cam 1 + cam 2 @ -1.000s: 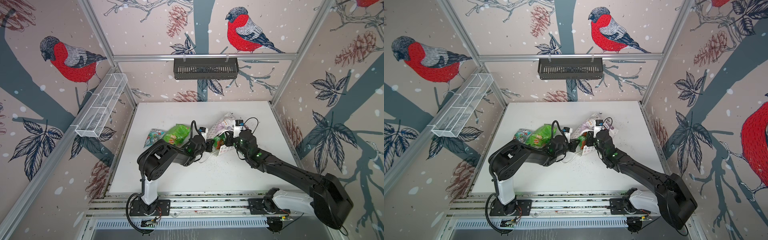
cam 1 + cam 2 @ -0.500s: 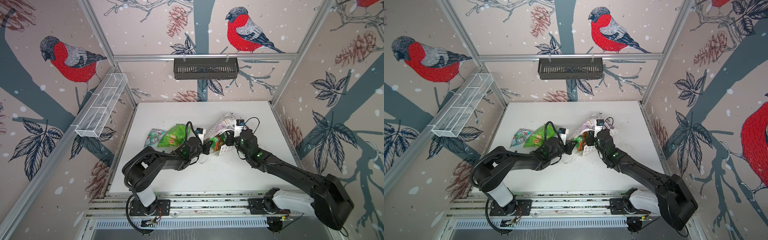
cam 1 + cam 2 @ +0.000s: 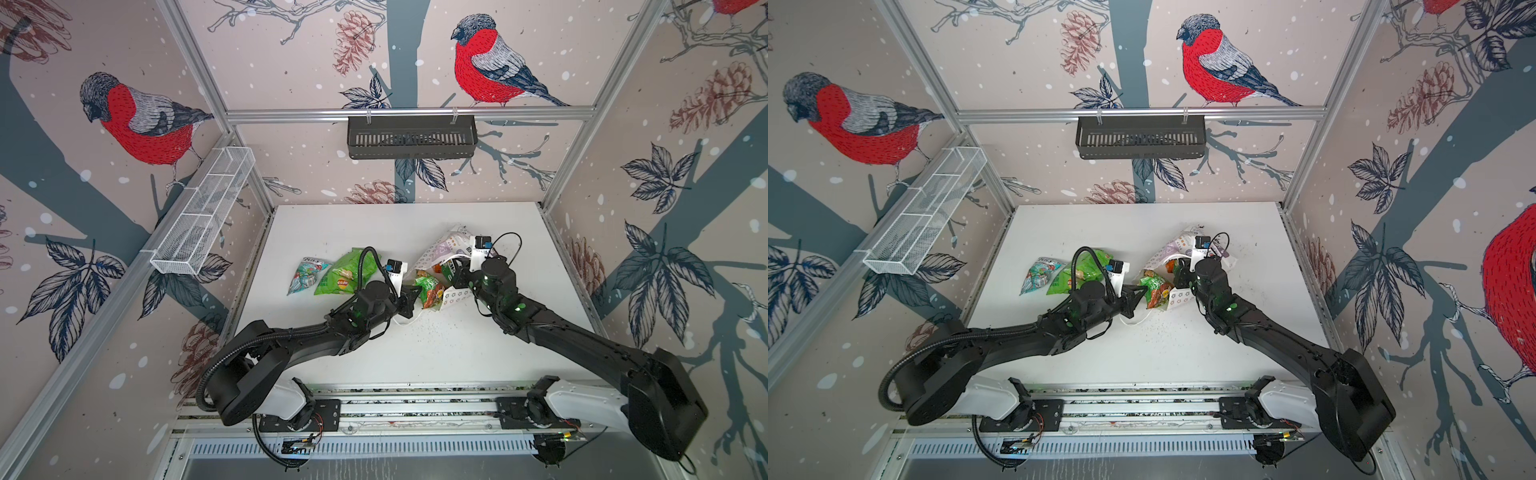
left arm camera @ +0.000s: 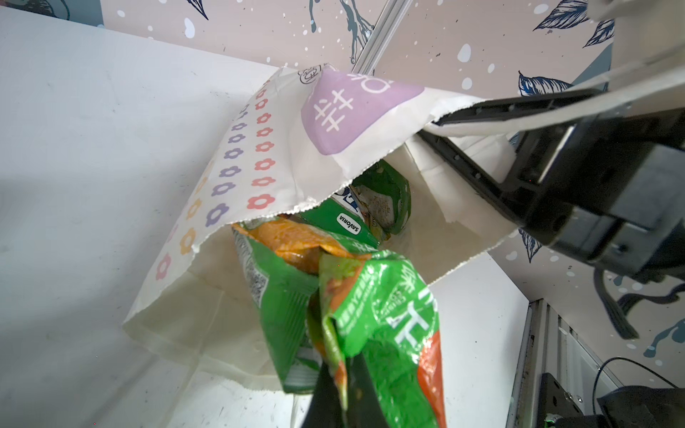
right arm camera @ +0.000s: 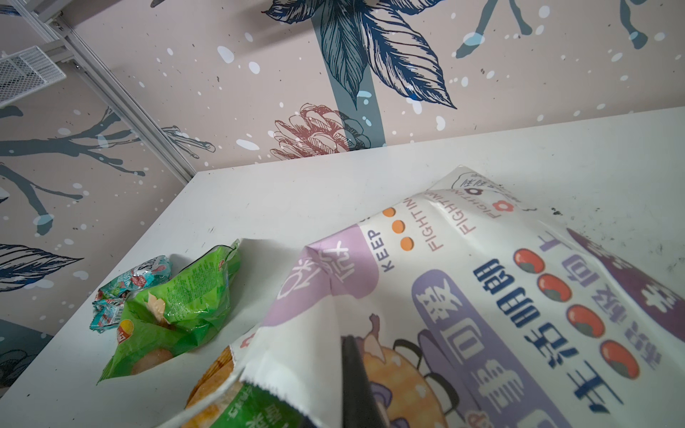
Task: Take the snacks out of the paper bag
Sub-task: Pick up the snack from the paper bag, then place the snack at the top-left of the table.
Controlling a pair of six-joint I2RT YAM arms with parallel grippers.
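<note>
The white paper bag [image 3: 436, 249] [image 3: 1167, 253] lies on its side right of the table's middle, its mouth toward the left arm. My right gripper [image 3: 455, 270] [image 5: 352, 355] is shut on the bag's upper rim [image 4: 370, 159] and holds the mouth up. My left gripper [image 3: 415, 297] [image 4: 343, 370] is shut on a green and orange snack packet [image 4: 389, 315] [image 3: 1156, 291] that sticks out of the mouth. Inside the bag lie an orange packet [image 4: 296, 241] and a green one [image 4: 333, 222]. A teal packet [image 3: 305, 276] and a green packet [image 3: 345, 278] lie on the table to the left.
A white wire basket [image 3: 203, 216] hangs on the left wall and a black basket [image 3: 411, 137] on the back wall. Dark crumbs [image 3: 432, 328] are scattered in front of the bag. A white cord handle [image 3: 405, 322] trails under the left wrist.
The left arm's elbow has dropped and swung to the left, and its gripper has risen; it stays shut on the packet at the bag's mouth. The right arm has held still.
</note>
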